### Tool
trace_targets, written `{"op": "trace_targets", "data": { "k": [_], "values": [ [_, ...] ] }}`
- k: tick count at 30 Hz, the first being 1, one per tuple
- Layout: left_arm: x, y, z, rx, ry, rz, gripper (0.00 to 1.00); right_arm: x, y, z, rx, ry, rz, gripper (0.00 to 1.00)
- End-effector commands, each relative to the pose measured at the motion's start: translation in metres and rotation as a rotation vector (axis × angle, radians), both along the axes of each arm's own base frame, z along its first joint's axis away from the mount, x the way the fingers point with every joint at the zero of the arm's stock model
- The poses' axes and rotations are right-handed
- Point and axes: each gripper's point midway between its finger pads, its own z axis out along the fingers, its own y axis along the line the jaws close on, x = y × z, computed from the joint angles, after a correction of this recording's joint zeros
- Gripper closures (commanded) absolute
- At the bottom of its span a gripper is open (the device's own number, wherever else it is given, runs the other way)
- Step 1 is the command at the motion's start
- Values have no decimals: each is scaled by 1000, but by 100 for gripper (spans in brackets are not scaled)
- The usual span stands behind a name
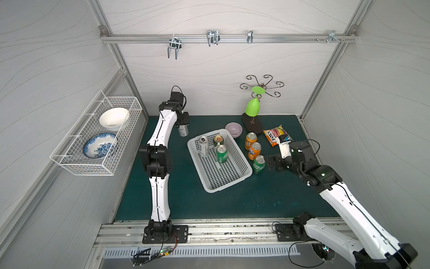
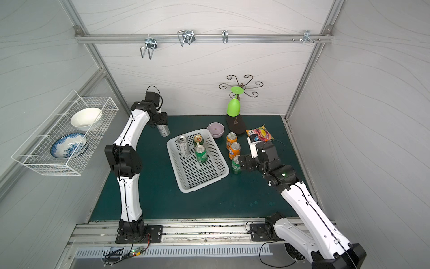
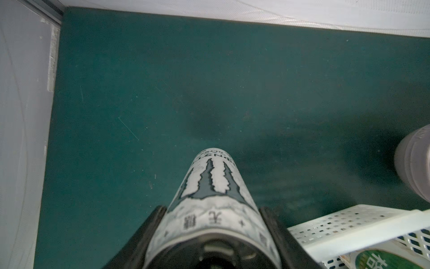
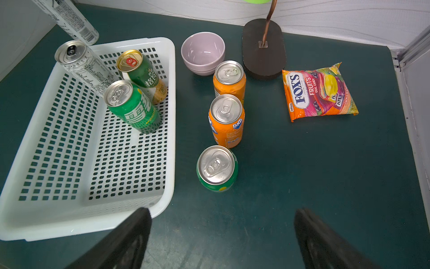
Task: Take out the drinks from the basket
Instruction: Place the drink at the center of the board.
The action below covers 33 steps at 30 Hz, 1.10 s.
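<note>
The white perforated basket sits mid-mat. Three drinks stand in its far end: a slim silver-white can, a cream-and-green can and a green can. On the mat to its right stand two orange cans and a green can. My left gripper is shut on another silver-white can, held upright at the mat's back left, outside the basket. My right gripper is open and empty, just right of the lone green can.
A lilac bowl sits behind the basket. Beside it are a cup stand's dark base, a green glass and a candy bag. A wire rack with two bowls hangs on the left wall.
</note>
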Motion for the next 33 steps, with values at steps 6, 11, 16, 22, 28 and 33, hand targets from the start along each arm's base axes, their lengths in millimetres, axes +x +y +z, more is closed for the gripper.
{"op": "trace_targets", "data": {
  "k": [6,11,16,22,28,33],
  "values": [
    [21,-1,0,-18,-58,-11,61,-4,-2,-12,-18,41,5,1],
    [21,-2,-17,-19,-28,-17,60,-5,0,-13,-14,48,13,1],
    [20,-2,-29,-15,-2,-20,58,-5,-1,-13,-16,47,13,1],
    [19,-3,-44,-20,21,-18,57,-5,-1,-13,-16,46,12,1],
    [19,-4,-52,-30,29,-13,54,-5,-1,-13,-17,47,11,1],
    [17,-4,-52,-34,33,-11,42,-5,-1,-12,-15,43,14,1]
  ]
}}
